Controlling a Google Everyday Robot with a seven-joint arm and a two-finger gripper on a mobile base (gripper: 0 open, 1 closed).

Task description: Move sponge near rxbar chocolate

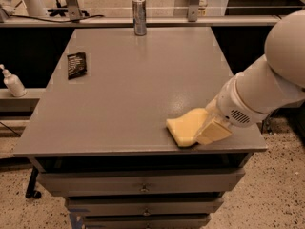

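Pale yellow wavy foam sponge [186,127] at the smooth grey bench's [143,89] near edge; gripper [213,130] against it, grip unclear; flat dark rxbar chocolate wrapper [76,65] well apart.

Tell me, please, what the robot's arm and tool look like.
The arm is glossy white, built of rounded segments, with a small dark vent grille near the wrist. The tool, at the table's near right edge, is pale tan and blocky.
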